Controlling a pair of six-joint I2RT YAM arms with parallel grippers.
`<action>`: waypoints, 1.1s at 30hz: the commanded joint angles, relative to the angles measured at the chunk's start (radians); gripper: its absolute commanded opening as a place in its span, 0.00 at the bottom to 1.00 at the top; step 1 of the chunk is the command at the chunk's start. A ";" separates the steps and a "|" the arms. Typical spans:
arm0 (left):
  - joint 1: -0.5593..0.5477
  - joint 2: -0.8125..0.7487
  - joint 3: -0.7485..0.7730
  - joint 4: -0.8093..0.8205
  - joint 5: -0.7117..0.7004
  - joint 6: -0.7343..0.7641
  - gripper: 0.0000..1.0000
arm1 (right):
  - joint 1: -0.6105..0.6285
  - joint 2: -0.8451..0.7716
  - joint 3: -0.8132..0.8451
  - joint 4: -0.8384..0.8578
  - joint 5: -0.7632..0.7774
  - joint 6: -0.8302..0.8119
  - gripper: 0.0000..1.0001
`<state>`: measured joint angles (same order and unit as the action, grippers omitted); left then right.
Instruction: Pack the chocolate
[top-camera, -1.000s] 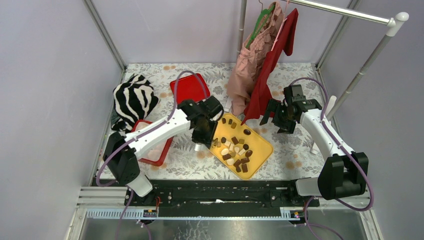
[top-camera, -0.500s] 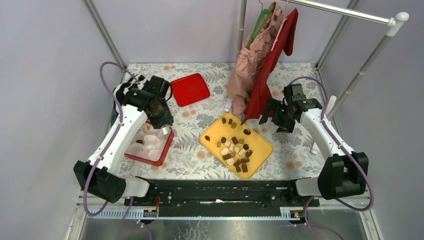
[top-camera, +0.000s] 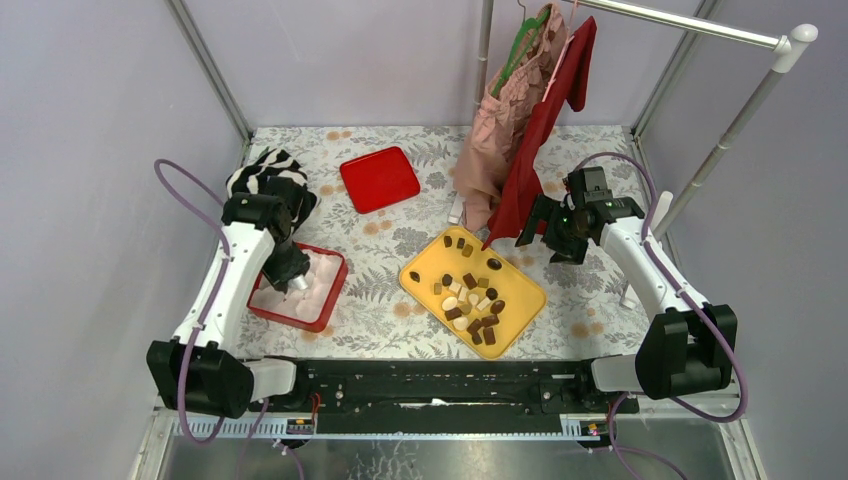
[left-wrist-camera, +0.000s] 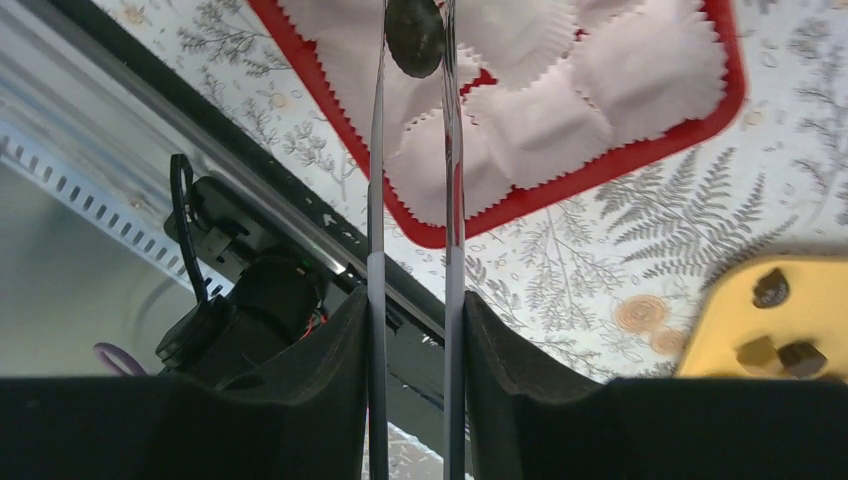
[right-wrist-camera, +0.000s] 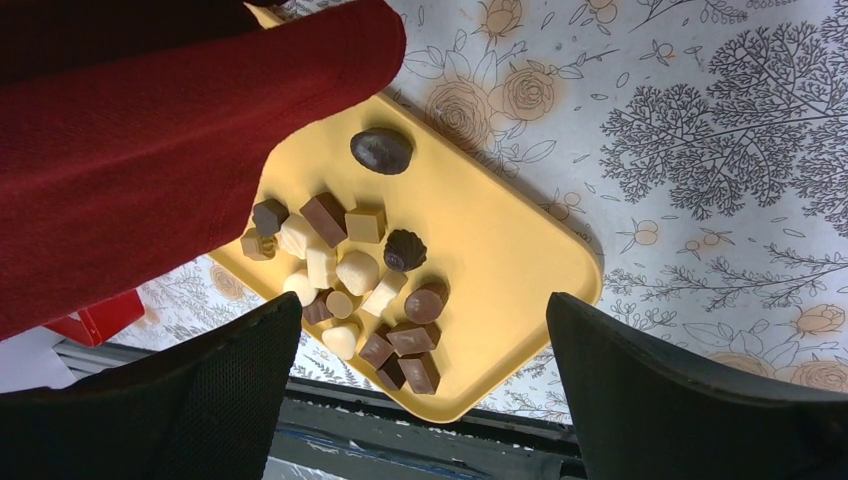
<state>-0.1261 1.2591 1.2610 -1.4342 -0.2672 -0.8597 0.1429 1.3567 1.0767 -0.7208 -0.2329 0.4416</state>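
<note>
One chocolate (left-wrist-camera: 415, 38): dark, rounded, pinched by thin metal fingers of left gripper (left-wrist-camera: 412, 15).
Red box (left-wrist-camera: 600, 173): left edge, white pleated paper cups (left-wrist-camera: 520, 130).
Right gripper (right-wrist-camera: 420, 310): spread wide, empty.

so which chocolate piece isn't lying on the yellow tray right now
The dark round piece, pinched in the left gripper above the red box and its paper cups. The other visible pieces lie on the yellow tray.
</note>
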 joint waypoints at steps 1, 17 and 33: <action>0.046 -0.016 -0.041 -0.023 -0.021 -0.017 0.00 | -0.003 -0.027 -0.010 0.019 -0.040 -0.005 1.00; 0.083 0.017 -0.104 -0.017 -0.093 0.020 0.04 | -0.003 -0.022 -0.014 0.017 -0.022 0.000 1.00; 0.085 0.021 -0.110 0.056 -0.105 0.059 0.31 | -0.003 -0.030 -0.029 0.026 -0.025 0.008 1.00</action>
<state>-0.0505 1.2781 1.1526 -1.4181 -0.3370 -0.8173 0.1429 1.3563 1.0489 -0.7124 -0.2489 0.4442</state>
